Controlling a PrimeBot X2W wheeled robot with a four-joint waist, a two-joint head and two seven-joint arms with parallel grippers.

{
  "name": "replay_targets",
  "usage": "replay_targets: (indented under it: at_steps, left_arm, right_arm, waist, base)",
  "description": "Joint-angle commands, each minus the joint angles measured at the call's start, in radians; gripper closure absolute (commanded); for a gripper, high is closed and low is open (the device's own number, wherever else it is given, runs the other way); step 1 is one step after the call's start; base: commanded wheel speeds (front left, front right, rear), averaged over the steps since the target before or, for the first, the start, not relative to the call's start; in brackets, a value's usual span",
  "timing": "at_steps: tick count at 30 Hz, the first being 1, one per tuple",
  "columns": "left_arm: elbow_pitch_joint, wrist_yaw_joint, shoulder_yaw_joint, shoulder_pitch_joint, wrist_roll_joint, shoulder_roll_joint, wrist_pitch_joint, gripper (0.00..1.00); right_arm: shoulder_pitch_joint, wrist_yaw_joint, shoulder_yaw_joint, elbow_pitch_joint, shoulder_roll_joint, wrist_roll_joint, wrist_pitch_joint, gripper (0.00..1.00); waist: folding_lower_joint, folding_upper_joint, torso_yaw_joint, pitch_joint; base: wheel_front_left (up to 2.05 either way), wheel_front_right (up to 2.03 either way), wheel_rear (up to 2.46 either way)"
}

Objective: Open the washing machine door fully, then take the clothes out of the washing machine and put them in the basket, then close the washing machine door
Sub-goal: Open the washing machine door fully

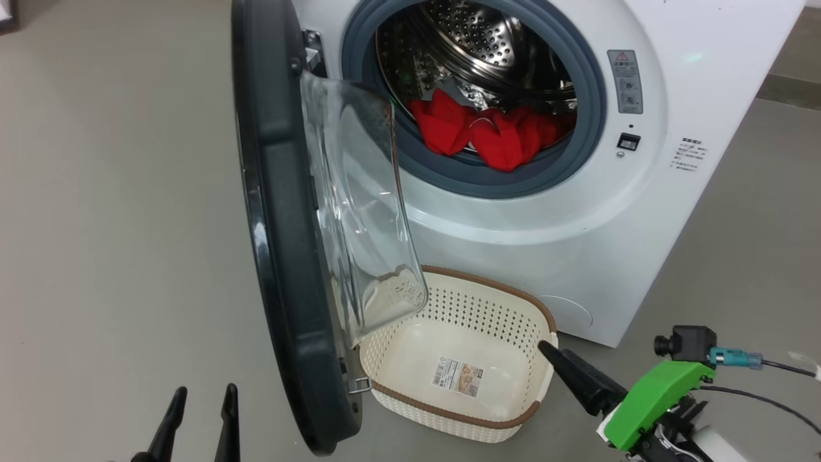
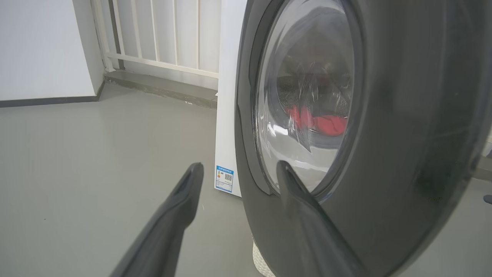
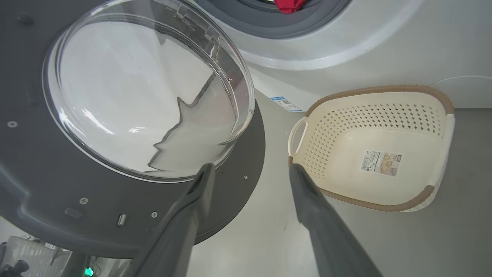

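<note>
The white washing machine [image 1: 577, 212] stands with its round black-rimmed door [image 1: 282, 224] swung out towards me, glass bowl facing the drum. Red clothes [image 1: 487, 135] lie at the drum's front lip. The cream basket [image 1: 487, 279] sits on the floor below the opening, holding nothing but its sticker. My left gripper [image 1: 202, 420] is open at the lower left, outside the door [image 2: 403, 134]. The clothes [image 2: 319, 122] show through its glass. My right gripper [image 3: 251, 169] is open and holds nothing, just right of the basket [image 3: 376, 89]. One of its fingers [image 1: 577, 375] points at the basket's rim.
Grey floor spreads to the left of the door. A white railing [image 2: 165, 38] and a wall stand behind the machine's side, which carries a blue label [image 2: 224, 178]. The right wrist's camera [image 1: 686, 343] and its cables [image 1: 776, 401] sit at the lower right.
</note>
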Motion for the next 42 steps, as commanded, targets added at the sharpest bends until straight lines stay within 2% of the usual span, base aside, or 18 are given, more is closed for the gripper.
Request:
replay_targets:
  at_steps: [1,9,15,22,27,30,34,42]
  left_arm:
    - [-0.024,0.0,0.038,-0.015,0.009,0.01,-0.009,0.0]
    - [-0.025,0.001,0.046,-0.007,0.011,0.01,-0.009,0.0]
    - [-0.021,0.0,0.046,-0.006,0.013,0.01,-0.009,0.0]
    - [-0.022,0.003,0.041,-0.004,0.013,0.01,-0.009,0.0]
    - [-0.026,0.004,0.039,-0.006,0.012,0.01,-0.009,0.0]
    - [-0.03,0.004,0.038,-0.007,0.012,0.01,-0.009,0.0]
    - [-0.028,0.003,0.036,-0.008,0.011,0.01,-0.009,0.0]
    - [-0.027,0.008,0.033,-0.008,0.004,0.01,-0.009,0.0]
  right_arm:
    - [-0.005,0.008,0.026,-0.019,-0.029,-0.045,-0.048,0.0]
    - [-0.027,0.008,0.138,0.0,-0.087,-0.235,-0.286,0.0]
    - [-0.042,0.008,0.168,0.038,-0.092,-0.36,-0.333,0.0]
    - [0.013,0.008,-0.051,-0.016,-0.023,-0.562,-0.335,0.0]
    - [0.066,0.008,-0.181,-0.092,0.022,-0.749,-0.335,0.0]
    - [0.098,0.008,-0.231,-0.122,0.051,-0.831,-0.335,0.0]
    - [0.139,0.008,-0.261,-0.099,0.071,-0.899,-0.335,0.0]
    - [0.177,0.008,-0.306,-0.077,0.108,-0.938,-0.335,0.0]
  waist:
    - [0.0,0.0,-0.008,-0.002]
    - [0.0,0.0,-0.022,-0.004]
    - [0.0,0.0,-0.023,-0.008]
    - [0.0,0.0,-0.02,-0.01]
    - [0.0,0.0,-0.018,-0.007]
    - [0.0,0.0,-0.017,-0.006]
    - [0.0,0.0,-0.015,-0.005]
    - [0.0,0.0,-0.014,-0.002]
  base:
    - [0.0,0.0,0.0]
    - [0.0,0.0,0.0]
    - [0.0,0.0,0.0]
    - [0.0,0.0,0.0]
    - [0.0,0.0,0.0]
    - [0.0,0.0,0.0]
    - [0.0,0.0,0.0]
    - [0.0,0.0,0.0]
